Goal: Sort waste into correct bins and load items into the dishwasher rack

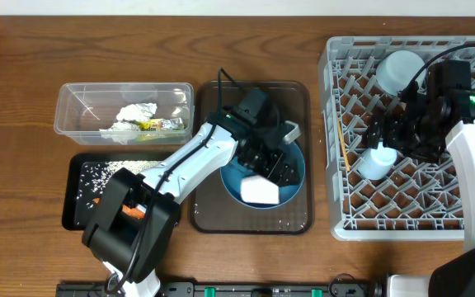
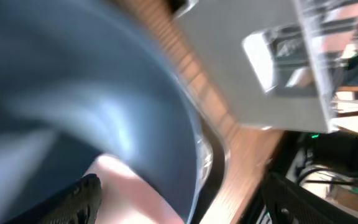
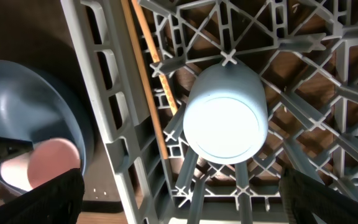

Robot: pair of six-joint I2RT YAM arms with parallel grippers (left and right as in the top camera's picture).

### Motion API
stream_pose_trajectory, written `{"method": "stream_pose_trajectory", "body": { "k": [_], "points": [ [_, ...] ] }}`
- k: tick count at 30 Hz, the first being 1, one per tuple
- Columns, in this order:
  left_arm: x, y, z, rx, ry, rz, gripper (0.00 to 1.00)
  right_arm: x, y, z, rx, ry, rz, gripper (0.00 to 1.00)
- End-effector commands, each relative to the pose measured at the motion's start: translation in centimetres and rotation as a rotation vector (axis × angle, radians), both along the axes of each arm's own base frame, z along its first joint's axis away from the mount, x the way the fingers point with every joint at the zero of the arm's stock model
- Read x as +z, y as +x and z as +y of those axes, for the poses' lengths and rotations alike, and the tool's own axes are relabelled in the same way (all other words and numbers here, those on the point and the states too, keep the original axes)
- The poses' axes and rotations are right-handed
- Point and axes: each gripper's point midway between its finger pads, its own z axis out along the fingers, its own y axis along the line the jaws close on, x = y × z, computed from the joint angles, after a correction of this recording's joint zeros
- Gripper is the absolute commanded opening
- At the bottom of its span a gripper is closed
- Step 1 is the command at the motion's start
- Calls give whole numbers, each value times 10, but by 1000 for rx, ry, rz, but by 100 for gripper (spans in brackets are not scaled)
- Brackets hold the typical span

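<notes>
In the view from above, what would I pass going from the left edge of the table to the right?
A clear tub → brown tray holding the blue plate → left wall of the grey rack → wooden chopstick → light-blue cup.

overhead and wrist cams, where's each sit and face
overhead: above the table, facing down on dishwasher rack, blue plate; left arm, right arm show.
left wrist: on left arm, blurred, close over plate; fingertips at bottom.
right wrist: on right arm, down into the rack at light-blue cup; fingertips at bottom.
shared: overhead, right wrist both show that cup.
</notes>
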Motion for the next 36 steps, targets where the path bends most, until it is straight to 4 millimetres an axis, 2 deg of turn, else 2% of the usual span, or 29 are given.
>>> {"method": "stream_pose_trajectory", "body": {
  "k": [1, 7, 19, 26, 36],
  "points": [
    [-22, 2, 23, 28, 155, -16, 84, 5, 4, -3, -3, 7, -19, 99],
    [-36, 1, 53, 49, 328, -30, 84, 5, 4, -3, -3, 7, -19, 99],
    [-46, 29, 101, 260, 616, -143, 84, 5, 4, -3, -3, 7, -19, 99],
    [-20, 50, 118, 325, 677, -289, 85, 5, 4, -3, -3, 7, -19, 99],
    [39, 60, 129, 410, 632, -451, 84, 5, 4, -3, -3, 7, -19, 99]
  ]
}}
